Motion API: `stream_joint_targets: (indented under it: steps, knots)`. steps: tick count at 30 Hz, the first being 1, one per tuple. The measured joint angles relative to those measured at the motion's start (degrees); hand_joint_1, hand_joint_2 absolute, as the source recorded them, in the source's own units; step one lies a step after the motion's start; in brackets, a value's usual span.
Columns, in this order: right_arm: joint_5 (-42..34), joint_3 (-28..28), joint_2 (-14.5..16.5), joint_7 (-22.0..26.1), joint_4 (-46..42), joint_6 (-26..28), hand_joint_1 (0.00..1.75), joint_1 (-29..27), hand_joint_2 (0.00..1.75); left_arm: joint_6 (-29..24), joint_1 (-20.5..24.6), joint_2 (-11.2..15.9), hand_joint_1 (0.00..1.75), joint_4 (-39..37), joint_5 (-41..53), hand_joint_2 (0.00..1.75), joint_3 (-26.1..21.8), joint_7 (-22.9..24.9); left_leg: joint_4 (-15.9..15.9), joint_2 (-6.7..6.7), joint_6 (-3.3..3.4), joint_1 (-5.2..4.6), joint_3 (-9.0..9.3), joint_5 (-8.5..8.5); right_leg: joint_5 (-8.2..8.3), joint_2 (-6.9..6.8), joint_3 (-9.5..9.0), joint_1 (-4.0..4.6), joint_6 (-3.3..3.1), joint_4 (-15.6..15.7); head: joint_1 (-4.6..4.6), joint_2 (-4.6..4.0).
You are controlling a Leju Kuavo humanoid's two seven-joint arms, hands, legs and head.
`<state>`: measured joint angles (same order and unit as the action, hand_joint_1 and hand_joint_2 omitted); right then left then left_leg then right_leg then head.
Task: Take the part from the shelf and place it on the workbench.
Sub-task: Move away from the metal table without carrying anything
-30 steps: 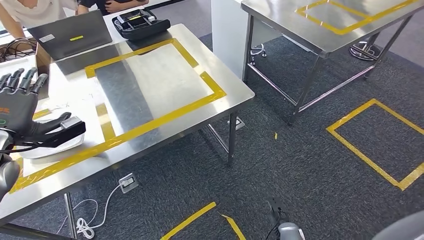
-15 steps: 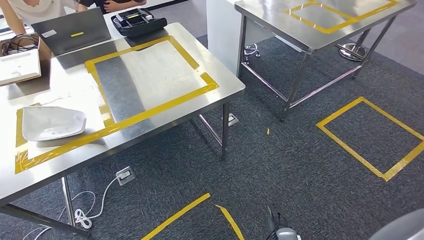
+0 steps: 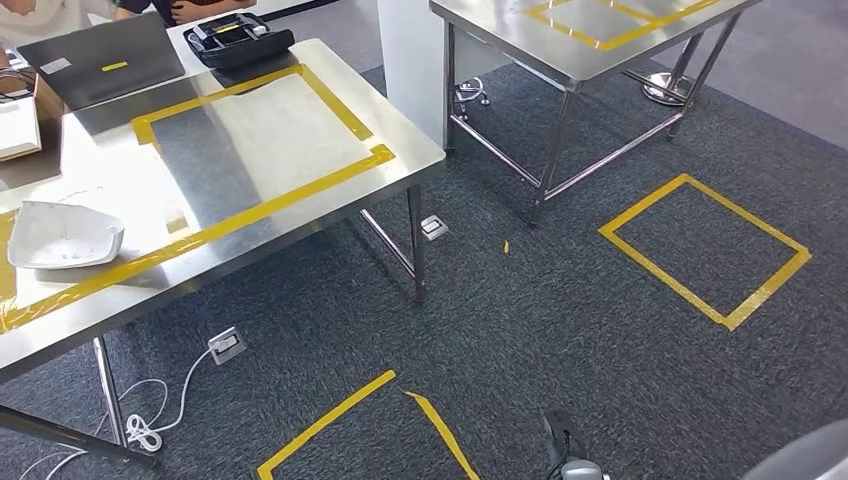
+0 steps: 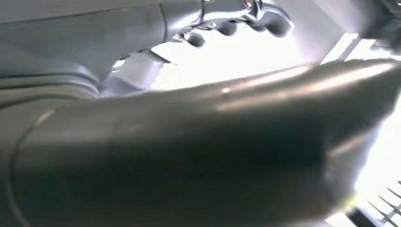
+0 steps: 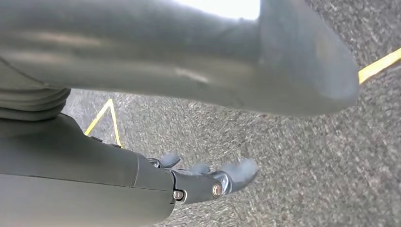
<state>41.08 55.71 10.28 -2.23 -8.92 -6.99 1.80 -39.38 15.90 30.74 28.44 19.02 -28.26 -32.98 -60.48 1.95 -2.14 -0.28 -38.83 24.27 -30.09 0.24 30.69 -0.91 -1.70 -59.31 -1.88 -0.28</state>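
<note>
1. White part (image 3: 62, 236) lying on the steel surface (image 3: 300, 200), at its near-left end, inside the smaller yellow-taped box beside the big taped rectangle (image 3: 262, 130); broad and shallow, long axis roughly along the surface's near edge.
2. Judged placed: resting free, nothing touching it.
3. Left hand (image 4: 236, 23) seen from its wrist camera against bright glare; fingers (image 4: 276, 26) apart and lightly curled, gripping nothing. Direction from fingers to part impossible to tell from that view.
4. Right hand (image 5: 208, 182) hanging over the dark carpet (image 5: 307, 179) near a yellow floor tape line; fingers (image 5: 243, 170) loosely apart, empty.
5. Part on the robot's left side, so left arm judged the nearer.
6. Containers: open black case (image 3: 240, 42) at the far edge, with dark fittings inside; laptop (image 3: 100, 70) beside it.
</note>
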Motion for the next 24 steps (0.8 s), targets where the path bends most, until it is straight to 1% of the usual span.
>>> stream_joint_targets:
  steps: [1, 2, 3, 4, 5, 6, 7, 8, 9, 10, 11, 12, 14, 15, 16, 17, 18, 19, 20, 21, 22, 24]
  knots:
    - [0.1, 0.0, 0.0, 0.2, 0.0, 0.1, 0.0, 0.1, 0.0, 0.6, -2.3, -1.1, 0.0, 0.3, -2.0, 0.0, -3.4, -0.2, -2.3, -0.81, -0.43, 0.19, -0.67, 2.72, 0.74, -0.08, 0.57, -0.15, -0.2, 0.2, 0.05, 0.0]
    - [0.2, 0.0, 0.0, 0.4, 0.0, 0.1, 0.0, 0.2, 0.0, 1.2, -4.5, -2.4, 0.0, 0.3, -3.7, 0.0, -6.9, -0.6, -5.5, -1.36, -0.81, 0.39, -1.42, 5.72, 1.41, -0.06, 1.28, -0.22, -0.25, 0.3, 0.09, 0.0]
    - [0.4, 0.0, 0.0, 0.5, 0.0, 0.1, 0.0, 0.2, 0.0, 1.8, -6.4, -3.9, 0.0, 0.0, -4.8, 0.0, -10.2, -0.9, -8.9, -1.61, -1.12, 0.63, -1.94, 7.97, 2.06, -0.06, 2.05, -0.26, -0.19, 0.3, 0.11, 0.0]
    - [0.5, 0.1, 0.0, 0.6, 0.0, 0.1, 0.0, 0.2, 0.0, 2.2, -8.1, -5.7, 0.0, -0.6, -5.5, 0.0, -13.1, -0.8, -11.8, -1.67, -1.36, 0.87, -2.15, 9.05, 2.68, -0.05, 2.88, -0.27, -0.06, 0.2, 0.14, 0.0]
    - [0.6, 0.1, 0.0, 0.6, 0.0, 0.1, 0.0, 0.2, 0.0, 2.7, -9.5, -7.5, 0.0, -1.7, -5.8, 0.0, -15.9, 0.2, -13.2, -1.68, -1.53, 1.14, -1.59, 8.67, 3.3, -0.08, 3.75, -0.3, 0.13, 0.2, 0.14, 0.0]
    - [0.9, 0.1, -0.1, 0.3, 0.0, 0.1, 0.0, 0.2, 0.0, 3.4, -10.4, -9.4, 0.0, -3.0, -5.9, 0.0, -18.3, 2.2, -12.8, -1.68, -1.64, 1.4, -0.15, 7.41, 3.88, -0.16, 4.55, -0.35, 0.37, 0.1, 0.15, 0.0]
    - [1.3, 0.1, -0.1, -0.1, 0.0, 0.1, 0.0, 0.2, 0.0, 4.3, -10.9, -11.4, 0.0, -4.4, -5.7, 0.0, -20.4, 5.1, -10.3, -1.67, -1.69, 1.63, 2.49, 6.0, 4.46, -0.32, 5.23, -0.44, 0.71, 0.1, 0.15, 0.0]
    - [1.8, 0.1, -0.2, -0.5, 0.0, -0.1, 0.0, 0.3, 0.0, 5.4, -11.3, -13.6, 0.0, -6.0, -5.3, 0.0, -22.4, 8.8, -6.2, -1.65, -1.73, 1.8, 5.91, 5.62, 5.01, -0.54, 5.74, -0.53, 1.12, 0.0, 0.16, 0.0]
    - [2.2, 0.1, -0.4, -1.0, 0.0, -0.2, 0.0, 0.5, 0.0, 6.6, -11.5, -15.6, 0.0, -7.4, -4.8, 0.0, -23.8, 12.8, -2.2, -1.78, -1.56, 1.69, 9.07, 5.93, 5.51, -0.77, 5.98, -0.62, 1.59, 0.0, 0.08, 0.0]
    - [2.6, 0.1, -0.6, -1.3, -0.1, -0.4, 0.0, 0.6, 0.0, 7.7, -11.7, -17.7, 0.0, -8.8, -4.2, 0.0, -24.8, 16.9, 1.1, -1.93, -1.21, 1.49, 11.28, 6.56, 6.0, -0.99, 5.94, -0.69, 2.12, 0.2, -0.01, 0.0]
    - [2.9, 0.0, -0.7, -1.3, -0.1, -0.6, 0.0, 0.9, 0.0, 8.7, -11.9, -19.9, 0.0, -10.1, -3.6, 0.0, -25.5, 20.8, 2.8, -2.09, -0.73, 1.18, 12.23, 7.25, 6.55, -1.14, 5.81, -0.72, 2.68, 0.4, -0.05, 0.0]
    - [3.1, 0.0, -0.8, -1.2, -0.1, -0.8, 0.0, 1.1, 0.0, 9.5, -12.0, -21.6, 0.0, -11.1, -3.2, 0.0, -26.0, 24.0, 3.2, -2.26, -0.15, 0.84, 12.15, 7.16, 7.04, -1.24, 5.67, -0.8, 3.17, 0.7, -0.14, 0.0]
    - [3.7, -0.2, -1.1, -0.9, -0.1, -1.2, 0.0, 1.3, 0.0, 10.9, -12.2, -24.6, 0.0, -12.6, -2.9, 0.0, -26.7, 28.4, 3.3, -2.26, 0.88, 0.64, 11.32, 6.53, 7.7, -1.3, 5.67, -1.03, 4.0, 1.1, 0.0, 0.0]
    - [4.0, -0.3, -1.3, -0.8, -0.1, -1.3, 0.0, 1.3, 0.0, 11.7, -12.2, -26.0, 0.0, -13.1, -3.0, 0.0, -27.1, 29.4, 3.4, -2.22, 1.44, 0.64, 10.81, 6.03, 6.95, -1.2, 6.01, -1.17, 4.23, 0.7, 0.05, 0.0]
    - [4.4, -0.5, -1.6, -0.6, -0.1, -1.5, 0.0, 1.3, 0.0, 12.8, -12.2, -27.5, 0.0, -13.6, -3.0, 0.0, -27.4, 30.1, 3.4, -2.17, 2.02, 0.64, 10.11, 5.38, 5.09, -1.07, 6.61, -1.17, 4.37, -0.6, 0.1, 0.0]
    - [4.7, -0.7, -1.8, -0.5, -0.1, -1.6, 0.0, 1.3, 0.0, 14.3, -12.1, -29.1, 0.0, -14.2, -2.7, 0.0, -27.6, 30.3, 3.5, -2.13, 2.57, 0.62, 9.26, 4.61, 2.24, -0.9, 7.46, -1.08, 4.43, -3.0, 0.1, 0.0]
    - [5.0, -0.9, -2.1, -0.6, -0.1, -1.7, 0.0, 1.4, 0.0, 15.9, -12.1, -30.4, 0.0, -14.6, -1.9, 0.0, -27.7, 30.0, 3.4, -2.11, 2.95, 0.46, 8.33, 3.88, -1.16, -0.73, 8.39, -0.82, 4.36, -6.4, 0.08, 0.0]
    - [5.2, -1.1, -2.4, -0.6, -0.1, -1.7, 0.0, 1.4, 0.0, 17.6, -12.1, -31.5, 0.0, -15.0, -0.6, 0.0, -27.7, 29.5, 3.3, -2.09, 3.23, 0.26, 7.47, 3.14, -3.95, -0.64, 9.13, -0.5, 4.25, -10.1, 0.05, 0.0]
    - [5.4, -1.2, -2.7, -0.8, -0.1, -1.6, 0.0, 1.5, 0.0, 19.1, -12.1, -32.3, 0.0, -15.3, 0.9, 0.0, -27.6, 28.9, 3.2, -2.06, 3.41, 0.05, 6.68, 2.48, -5.57, -0.58, 9.53, -0.22, 4.09, -13.3, 0.04, 0.0]
    - [5.4, -1.3, -2.9, -0.9, -0.1, -1.6, 0.0, 1.6, 0.0, 20.2, -12.0, -32.8, 0.0, -15.5, 2.1, 0.0, -27.5, 28.4, 3.2, -2.04, 3.55, -0.13, 6.12, 2.01, -6.26, -0.54, 9.66, -0.01, 3.94, -15.4, 0.04, 0.0]
    - [5.5, -1.3, -3.0, -1.0, -0.1, -1.6, 0.0, 1.6, 0.0, 20.8, -12.0, -33.0, 0.0, -15.6, 2.8, 0.0, -27.4, 28.1, 3.1, -2.02, 3.62, -0.24, 5.81, 1.73, -6.3, -0.53, 9.62, 0.11, 3.82, -16.4, 0.03, 0.0]
    - [5.5, -1.4, -3.1, -1.1, -0.1, -1.6, 0.0, 1.6, 0.0, 21.0, -12.0, -33.1, 0.0, -15.7, 3.4, 0.0, -27.2, 28.0, 3.1, -2.01, 3.65, -0.31, 5.57, 1.57, -6.09, -0.52, 9.5, 0.18, 3.74, -16.7, 0.02, 0.0]
